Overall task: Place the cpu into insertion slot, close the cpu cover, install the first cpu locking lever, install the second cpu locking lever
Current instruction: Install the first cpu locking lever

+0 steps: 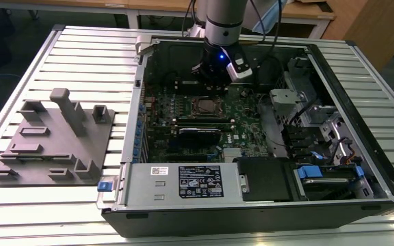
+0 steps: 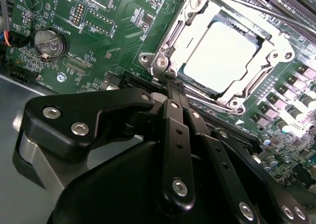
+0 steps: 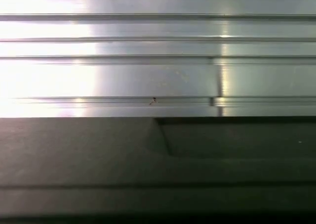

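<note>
Silver-grey square cpu sits in dark-framed insertion slot on green circuit board, silvery metal cpu cover apparently closed around it. Black end effector, fingers together, tips beside the socket corner. Board print legible: "BATTERY".

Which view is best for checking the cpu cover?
The second wrist view: the cpu cover appears large, its silvery frame lying around the cpu, just past the gripper. In the exterior view it is small, below the arm.
</note>
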Motion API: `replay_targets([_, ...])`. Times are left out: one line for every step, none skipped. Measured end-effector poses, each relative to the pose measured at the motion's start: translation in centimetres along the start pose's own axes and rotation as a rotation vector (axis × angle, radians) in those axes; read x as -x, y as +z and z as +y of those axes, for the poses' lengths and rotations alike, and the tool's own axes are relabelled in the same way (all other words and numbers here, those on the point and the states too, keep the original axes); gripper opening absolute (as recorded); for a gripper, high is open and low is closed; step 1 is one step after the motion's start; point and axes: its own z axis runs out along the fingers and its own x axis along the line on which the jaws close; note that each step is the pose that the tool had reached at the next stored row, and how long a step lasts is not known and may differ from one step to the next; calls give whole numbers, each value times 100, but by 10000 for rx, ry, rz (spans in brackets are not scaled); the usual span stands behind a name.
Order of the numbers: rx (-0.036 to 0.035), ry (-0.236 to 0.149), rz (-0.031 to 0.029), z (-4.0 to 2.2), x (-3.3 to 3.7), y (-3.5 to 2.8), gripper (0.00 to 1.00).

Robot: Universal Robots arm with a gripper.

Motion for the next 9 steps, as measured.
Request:
replay_targets([-3, 0, -1, 0, 0, 2, 10])
replay_targets([-4, 0, 0, 0, 0, 1, 10])
replay_targets([-4, 0, -1, 0, 1, 2, 10])
replay_targets([-2, 0, -2, 0, 1, 1, 10])
replay_targets([-2, 0, -3, 0, 1, -4, 10])
replay_targets([0, 0, -4, 1, 1, -13, 10])
replay_targets([-1, 0, -3, 1, 1, -22, 10])
replay_targets([-1, 0, -3, 1, 2, -26, 10])
replay_targets([1, 0, -4, 1, 2, -26, 10])
